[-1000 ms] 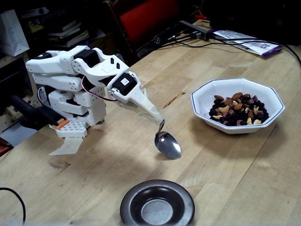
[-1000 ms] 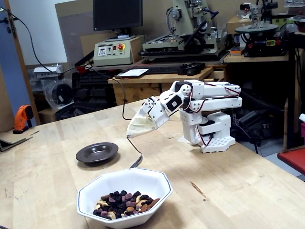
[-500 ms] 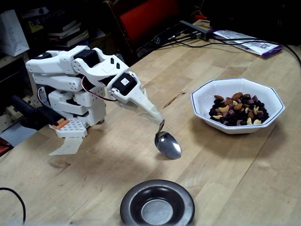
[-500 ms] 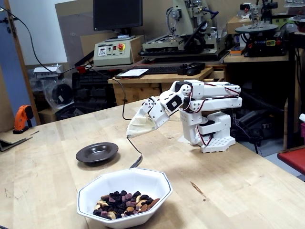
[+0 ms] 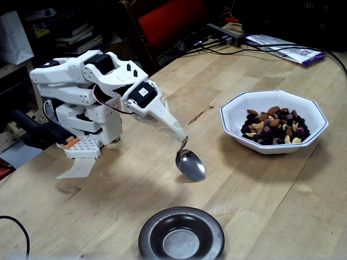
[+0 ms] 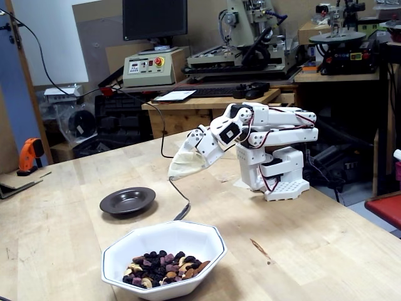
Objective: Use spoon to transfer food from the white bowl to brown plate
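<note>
Gripper [image 5: 183, 138] clamped on spoon [image 5: 190, 165] handle, spoon empty, hanging low over table [image 5: 260, 189] between bowl [image 5: 274, 120] and plate [image 5: 181, 237]. Food [image 5: 275, 125] all in bowl, plate bare, so scoop not yet done. Advice: swing over bowl rim, dip tip into the heap, level the spoon before lifting. Pale wood bench, knot mark near bowl; workshop behind with monitor [image 6: 154, 19], machines, orange drill [image 6: 29, 155]
</note>
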Robot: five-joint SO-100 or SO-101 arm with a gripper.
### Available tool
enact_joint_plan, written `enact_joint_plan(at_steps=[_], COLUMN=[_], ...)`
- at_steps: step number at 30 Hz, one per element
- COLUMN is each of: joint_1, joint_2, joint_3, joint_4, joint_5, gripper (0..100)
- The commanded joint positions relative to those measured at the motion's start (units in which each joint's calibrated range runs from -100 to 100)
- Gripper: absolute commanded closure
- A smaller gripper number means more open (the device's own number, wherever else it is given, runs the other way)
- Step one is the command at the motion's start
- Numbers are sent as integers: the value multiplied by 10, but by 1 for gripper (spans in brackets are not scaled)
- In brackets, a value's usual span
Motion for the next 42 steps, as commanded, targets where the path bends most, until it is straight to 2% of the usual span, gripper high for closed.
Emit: enact_joint_plan(at_steps=[1, 20, 32, 42], joint_1=[-4, -4, -6, -127], joint_2=[6, 16, 240, 348], joint_3=[-67, -237, -422, -589], joint_4=[-2, -3, -10, -6], joint_5=[4, 5, 4, 1], gripper=[96, 96, 96, 96])
